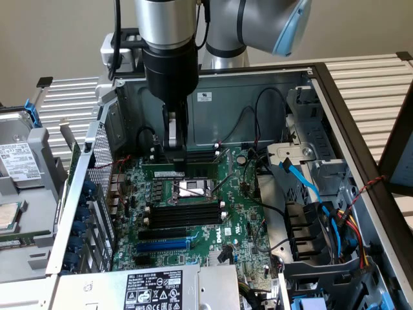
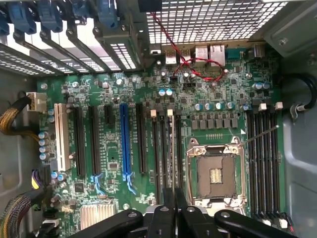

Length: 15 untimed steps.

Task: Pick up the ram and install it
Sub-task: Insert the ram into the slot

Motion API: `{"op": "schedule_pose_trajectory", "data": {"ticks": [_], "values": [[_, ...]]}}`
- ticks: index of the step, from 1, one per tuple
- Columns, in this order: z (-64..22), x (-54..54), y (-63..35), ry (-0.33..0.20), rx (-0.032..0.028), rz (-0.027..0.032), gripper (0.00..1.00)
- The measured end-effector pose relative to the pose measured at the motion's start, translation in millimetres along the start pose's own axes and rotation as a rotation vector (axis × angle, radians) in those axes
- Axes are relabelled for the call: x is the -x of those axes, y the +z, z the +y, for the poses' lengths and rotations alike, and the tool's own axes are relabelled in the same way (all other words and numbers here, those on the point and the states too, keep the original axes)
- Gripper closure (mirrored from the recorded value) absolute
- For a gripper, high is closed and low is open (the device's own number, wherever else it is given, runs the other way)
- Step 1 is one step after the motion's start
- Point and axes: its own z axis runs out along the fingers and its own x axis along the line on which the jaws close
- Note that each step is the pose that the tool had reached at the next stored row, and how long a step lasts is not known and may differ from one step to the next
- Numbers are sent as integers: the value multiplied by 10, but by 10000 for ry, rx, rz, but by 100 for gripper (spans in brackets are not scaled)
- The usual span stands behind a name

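A pale, slatted metal tabletop (image 1: 371, 81) carries everything. An open grey steel computer case (image 1: 226, 97) lies flat on the slats with its cavity facing up. Just beside the case, on the exterior view's left, rests a grey metal drive unit with a white label (image 1: 16, 158).

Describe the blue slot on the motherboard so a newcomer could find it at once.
Inside the open computer case lies a green motherboard with a metal CPU socket near its middle. Beyond the bank of long black slots beside that socket runs the blue slot. It is the only long slot in bright blue; its neighbours are black.
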Motion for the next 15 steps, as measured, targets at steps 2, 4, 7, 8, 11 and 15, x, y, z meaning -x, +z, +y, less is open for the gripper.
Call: {"op": "schedule_pose_trajectory", "data": {"ticks": [2, 4, 7, 8, 11, 15], "values": [[-1, -12, 37, 22, -1, 0, 88], [-1, -24, 73, 21, 1, 1, 88], [-2, -38, 128, 21, 1, 0, 88], [-2, -40, 147, 19, 0, 1, 88], [-2, -43, 202, -86, 0, 0, 88], [-2, -42, 273, -326, -1, -2, 88]]}}
